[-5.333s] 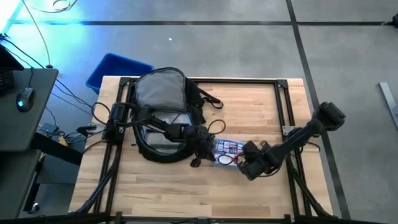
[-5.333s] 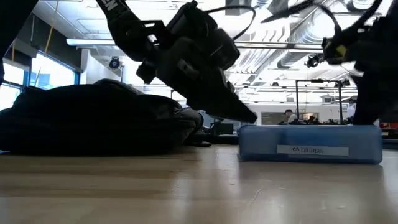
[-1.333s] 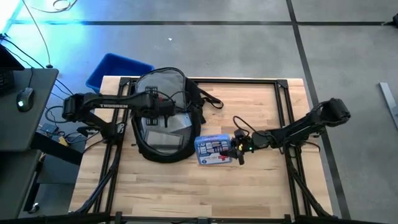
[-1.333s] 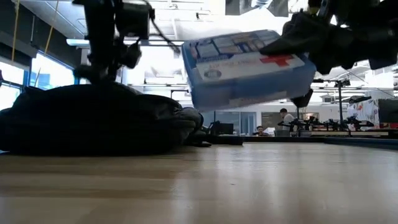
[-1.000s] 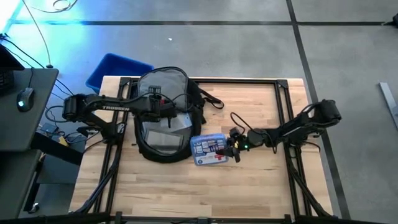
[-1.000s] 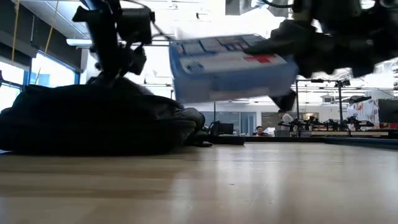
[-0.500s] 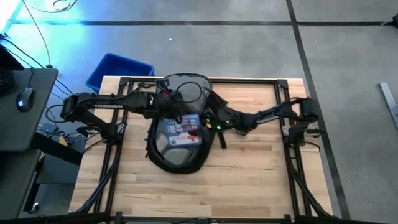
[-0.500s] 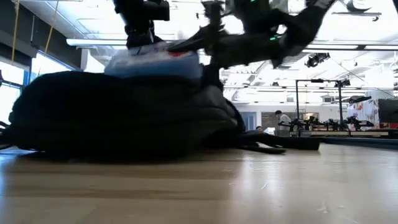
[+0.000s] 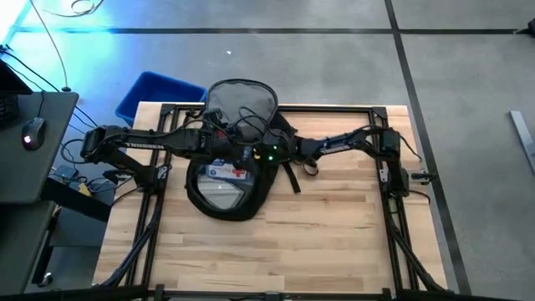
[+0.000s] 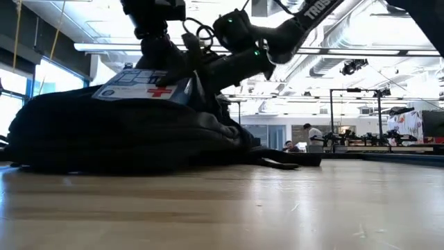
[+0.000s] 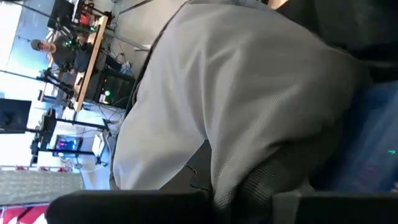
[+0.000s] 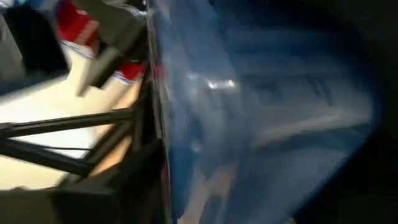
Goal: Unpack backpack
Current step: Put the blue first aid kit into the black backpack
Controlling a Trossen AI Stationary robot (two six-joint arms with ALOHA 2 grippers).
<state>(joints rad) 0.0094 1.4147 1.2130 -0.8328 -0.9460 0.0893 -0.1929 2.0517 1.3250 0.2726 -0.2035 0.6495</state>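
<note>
You are seeing the right gripper (image 9: 244,164) fingers releasing the first-aid pouch (image 9: 226,172) over the backpack (image 9: 226,171) near the desk's (image 9: 334,242) far-left corner, the left gripper (image 9: 219,144) fingers' state indiscernible; next, I judge, moving clear of the pouch.

You see a blue bin (image 9: 157,94) on the floor beyond the wooden table's (image 9: 334,234) far-left corner. A computer mouse (image 9: 33,131) sits on the desk (image 9: 25,180) at left.

The high view looks straight down on the whole table (image 9: 334,242), the low view looks level across it, both sharing the backpack (image 9: 238,113) (image 10: 104,135); wrist cameras sit pressed close against it.
</note>
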